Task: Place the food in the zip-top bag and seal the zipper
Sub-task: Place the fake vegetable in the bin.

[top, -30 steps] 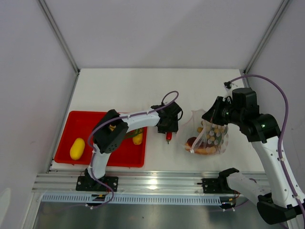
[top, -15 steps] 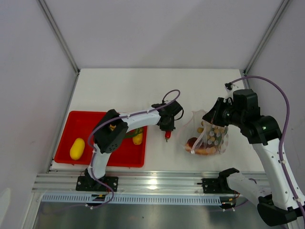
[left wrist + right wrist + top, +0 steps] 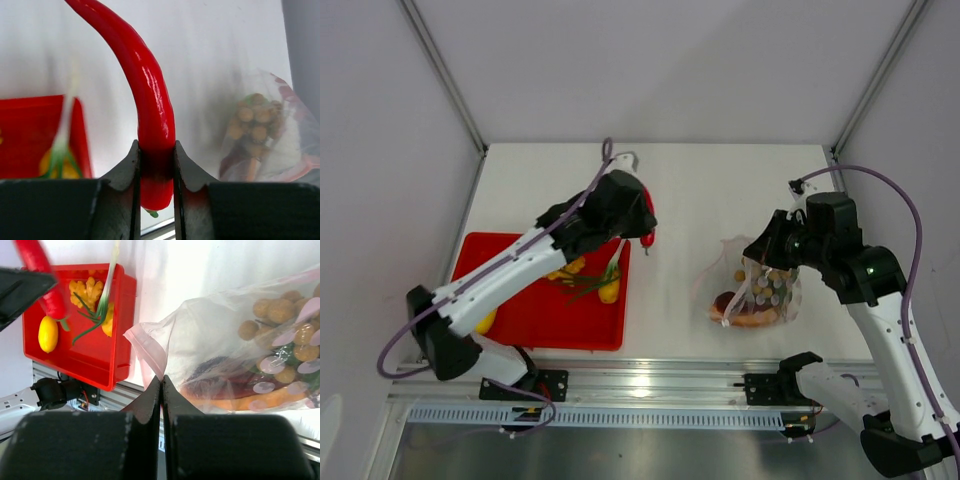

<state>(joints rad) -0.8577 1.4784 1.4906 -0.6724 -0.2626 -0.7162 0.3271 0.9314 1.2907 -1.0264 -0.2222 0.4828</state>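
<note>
The left hand [image 3: 155,148] is closed to a narrow gap on the red chili [image 3: 150,100]. It grips the chili near its blunt stem end, so the long curved tip juts out ahead of the fingers, free to enter first. From above, this hand hangs over the worktop [image 3: 720,180] just past the far right corner of the red tray [image 3: 485,255] and well left of the zip-top bag [image 3: 760,300]. The chili is therefore in the air, between tray and bag.

The right hand [image 3: 161,382] is fully shut, pinching one lip of the bag beside the zipper [image 3: 149,347] and lifting it. This looks meant to hold the mouth open toward the left. The bag rests on the right side of the worktop and holds small tan balls [image 3: 280,310] and an orange-brown wedge [image 3: 250,402].

A lemon [image 3: 47,333] and green stalks [image 3: 97,315] lie in the tray, so loading is unfinished and the zipper is not yet sealed. The chili's tip will need to pass under the raised lip without pushing the limp plastic closed.
</note>
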